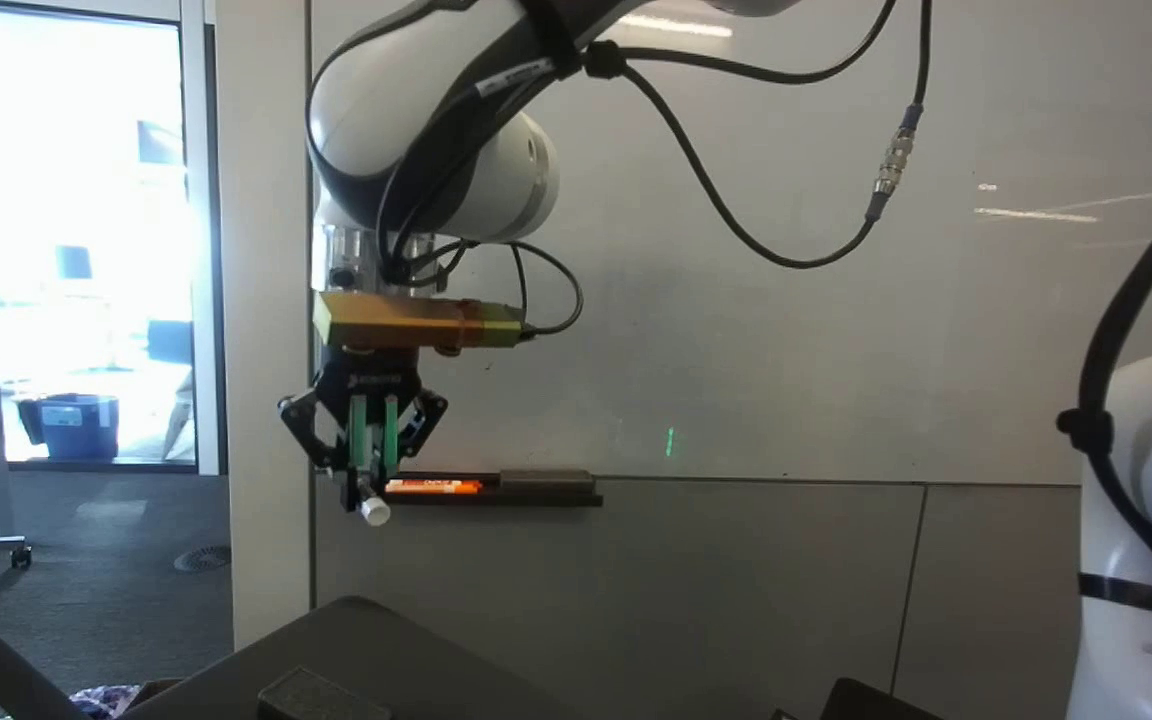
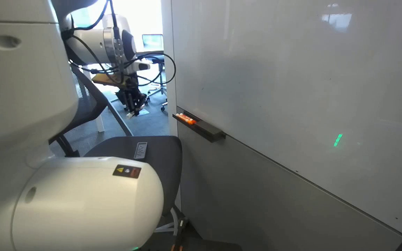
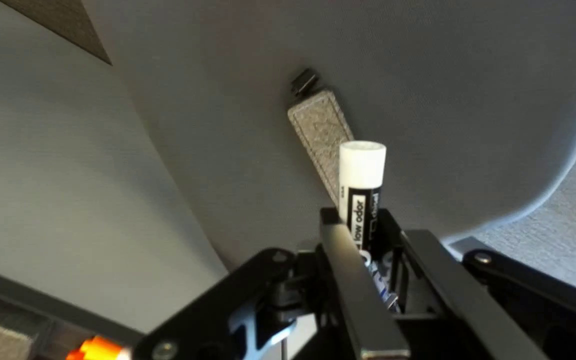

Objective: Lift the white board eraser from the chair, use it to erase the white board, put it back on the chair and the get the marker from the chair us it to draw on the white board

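Wrist view: the jaws are clamped on the marker (image 3: 362,170), its white end and part of its black printed barrel sticking out past them. Beyond it, and partly covered by it there, the eraser (image 3: 320,130) lies on the seat of the chair (image 3: 228,165); a small dark item (image 3: 304,82), too small to name, sits just beside the eraser. In an exterior view the arm (image 1: 416,140) reaches across from the upper right, then turns steeply down, so that the jaws point downward, raised above the chair, with the marker slanting between them, white end lower. Jaws and marker stand apart from the white board (image 2: 291,87), which bears a short green mark (image 2: 337,140). Orange markers (image 1: 433,487) lie in the tray (image 1: 536,500) at its lower edge in both exterior views.
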{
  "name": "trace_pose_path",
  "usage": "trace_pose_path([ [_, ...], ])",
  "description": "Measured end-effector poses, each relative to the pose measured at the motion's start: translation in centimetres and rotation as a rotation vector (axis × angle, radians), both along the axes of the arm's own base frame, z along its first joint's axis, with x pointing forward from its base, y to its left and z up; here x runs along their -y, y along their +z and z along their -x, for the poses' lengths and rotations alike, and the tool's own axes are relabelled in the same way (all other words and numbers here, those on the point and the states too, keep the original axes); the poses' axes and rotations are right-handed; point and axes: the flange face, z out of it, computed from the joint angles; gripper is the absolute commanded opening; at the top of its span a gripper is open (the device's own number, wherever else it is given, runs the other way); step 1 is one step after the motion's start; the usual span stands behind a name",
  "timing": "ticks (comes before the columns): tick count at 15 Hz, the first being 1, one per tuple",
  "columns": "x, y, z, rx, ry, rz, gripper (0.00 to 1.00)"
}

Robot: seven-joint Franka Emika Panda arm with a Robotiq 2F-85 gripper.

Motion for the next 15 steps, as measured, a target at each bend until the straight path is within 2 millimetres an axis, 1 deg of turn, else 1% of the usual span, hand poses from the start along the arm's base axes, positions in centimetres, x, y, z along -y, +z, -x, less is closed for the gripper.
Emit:
trace_pose_path([
  [3,2.3,3.6,-2.1,0.038,-0.046,0.001,0.09],
  [6,4.5,6.0,-3.8,0.063,-0.093,-0.004,0.09],
  [8,5.9,7.0,-4.8,0.073,-0.122,-0.006,0.09],
  [12,8.7,8.4,-6.6,0.1,-0.176,-0.013,0.09],
  [15,10.3,9.5,-7.7,0.124,-0.202,-0.008,0.09],
])
